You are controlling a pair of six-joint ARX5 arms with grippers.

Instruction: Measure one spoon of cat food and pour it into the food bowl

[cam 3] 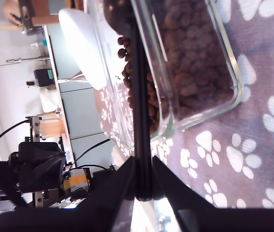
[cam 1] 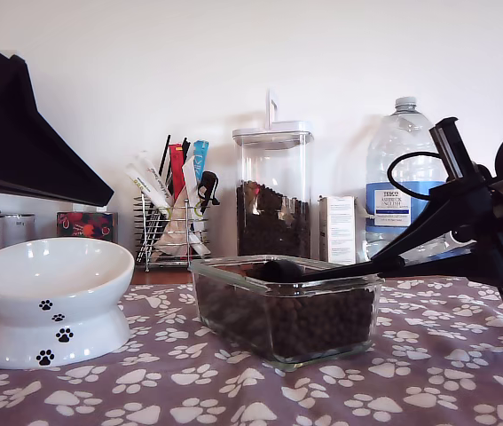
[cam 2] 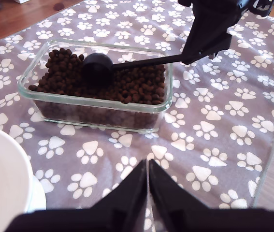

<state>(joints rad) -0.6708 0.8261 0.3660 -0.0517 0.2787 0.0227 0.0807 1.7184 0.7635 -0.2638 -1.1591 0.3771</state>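
Black spoon (cam 2: 98, 68) lies bowl-down on the cat food (cam 2: 137, 82) in the glass dish (cam 2: 93, 107); my second gripper (cam 3: 141, 186) pinches its handle end. My first gripper (cam 2: 147, 193) hangs over the cloth (cam 2: 214, 135), fingers pressed together, holding nothing. White food bowl (cam 1: 51, 297) stands at the exterior view's left.

Open paw-print cloth (cam 1: 428, 373) between the white food bowl (cam 1: 51, 297) and the glass dish (cam 1: 286, 306), and across the whole front of the tabletop in the exterior view. Dish opening partly taken up by the spoon (cam 1: 279, 270) resting on the cat food (cam 1: 309, 324), its handle held over the rim toward the exterior view's right. Behind the dish, a tight row blocking the back: wire rack (cam 1: 173, 232), lidded canister (cam 1: 272, 191), small carton (cam 1: 337, 229), water bottle (cam 1: 398, 169).
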